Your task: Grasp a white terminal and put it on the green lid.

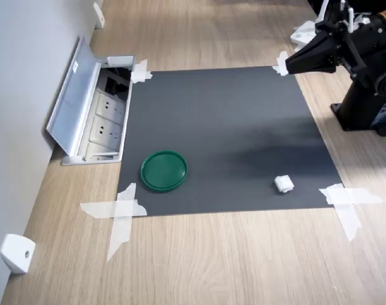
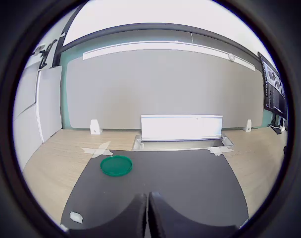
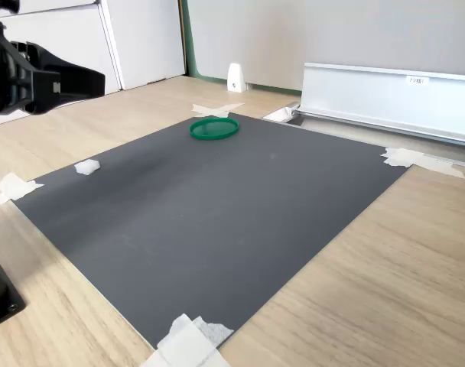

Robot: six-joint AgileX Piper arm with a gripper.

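a black robot pincer [image 1: 288, 65], pressed together and empty, hangs high above the far corner of a dark mat [image 1: 231, 127] on a wooden desk [image 1: 244, 260]. the white terminal [image 1: 283, 184] sits near the mat's near edge, well apart from the green lid [image 1: 164, 170]. being tiny and blocky, the terminal may slip or get nudged if the descent is off-centre.

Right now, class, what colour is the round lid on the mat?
Dark green; the lid shows best in the first exterior view.
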